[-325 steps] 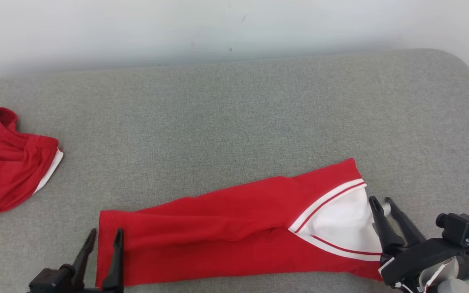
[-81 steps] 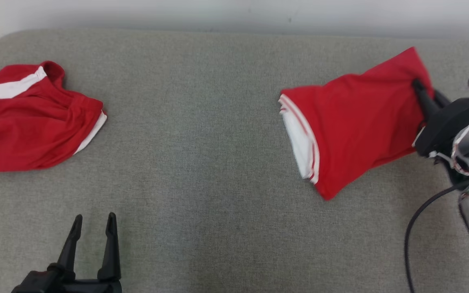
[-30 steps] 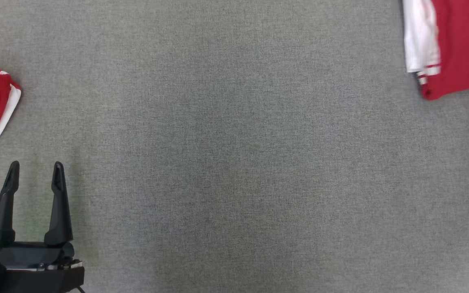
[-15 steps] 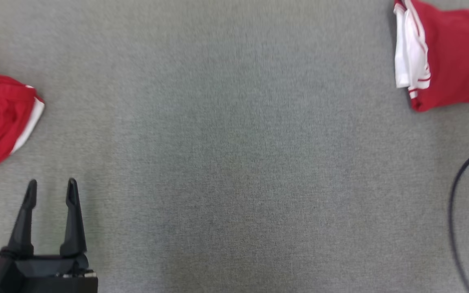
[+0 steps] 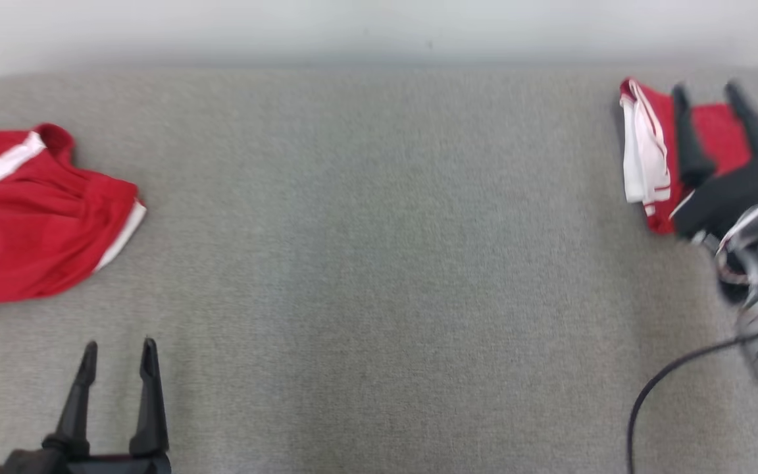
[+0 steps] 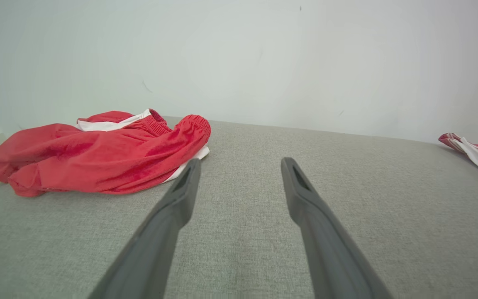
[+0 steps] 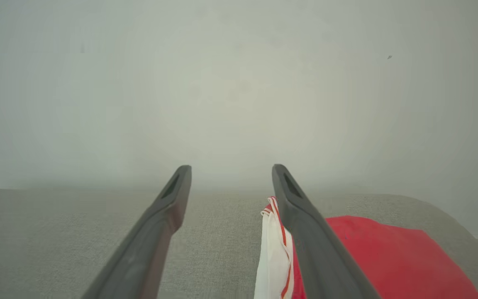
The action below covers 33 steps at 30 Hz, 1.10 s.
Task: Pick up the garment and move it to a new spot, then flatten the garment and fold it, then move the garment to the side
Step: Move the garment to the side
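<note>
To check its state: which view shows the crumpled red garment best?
The left wrist view: the crumpled red garment lies close and sharp there. The head view shows it blurred, cut by the left edge.

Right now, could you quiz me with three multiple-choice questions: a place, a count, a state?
1. Where on the grey fabric surface does the folded red garment with white trim lie?
A. far right
B. centre
C. near left
2. How many red garments lie on it?
A. one
B. two
C. three
3. How do the fingers of the right gripper stand?
A. shut on cloth
B. shut, empty
C. apart, holding nothing
Answers: 1 A, it lies far right in the head view; 2 B, a crumpled red garment lies left too; 3 C, a gap shows between them.
</note>
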Motion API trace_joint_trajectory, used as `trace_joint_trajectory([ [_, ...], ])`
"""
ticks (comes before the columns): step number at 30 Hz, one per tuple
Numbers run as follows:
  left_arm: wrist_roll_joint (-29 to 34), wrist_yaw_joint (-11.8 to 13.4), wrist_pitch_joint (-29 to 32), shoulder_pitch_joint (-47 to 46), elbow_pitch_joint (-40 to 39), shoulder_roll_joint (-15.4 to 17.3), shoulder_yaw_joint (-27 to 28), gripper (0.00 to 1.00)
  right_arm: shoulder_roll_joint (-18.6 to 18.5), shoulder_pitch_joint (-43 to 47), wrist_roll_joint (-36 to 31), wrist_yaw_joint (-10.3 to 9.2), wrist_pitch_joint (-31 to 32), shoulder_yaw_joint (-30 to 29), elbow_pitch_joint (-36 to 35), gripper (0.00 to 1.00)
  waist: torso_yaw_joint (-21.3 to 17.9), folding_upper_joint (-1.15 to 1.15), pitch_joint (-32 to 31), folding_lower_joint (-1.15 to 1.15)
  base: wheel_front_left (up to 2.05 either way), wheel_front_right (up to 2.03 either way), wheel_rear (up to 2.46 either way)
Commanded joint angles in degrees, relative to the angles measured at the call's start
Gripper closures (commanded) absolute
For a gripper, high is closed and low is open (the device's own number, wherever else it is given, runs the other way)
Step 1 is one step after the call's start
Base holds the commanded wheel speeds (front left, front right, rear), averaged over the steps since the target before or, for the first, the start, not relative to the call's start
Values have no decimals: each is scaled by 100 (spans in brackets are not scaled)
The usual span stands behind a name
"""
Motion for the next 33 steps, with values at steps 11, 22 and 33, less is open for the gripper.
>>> trace_joint_trajectory([
  [11,20,60,-38,449,118,-53,-74,0,726,1562,-490,-8,-313,-603,-660,0,181,0,-837,1,0,0,0],
  [22,-33,73,-44,608,178,-86,-151,0,1258,3116,-1189,-8,-222,-1047,-1976,0,46,0,-1117,1,0,0,0],
  [33,-69,121,-4,833,195,-97,-226,0,2009,4752,-1983,-8,313,-1554,-3560,0,-24,0,-1426,1,0,0,0],
])
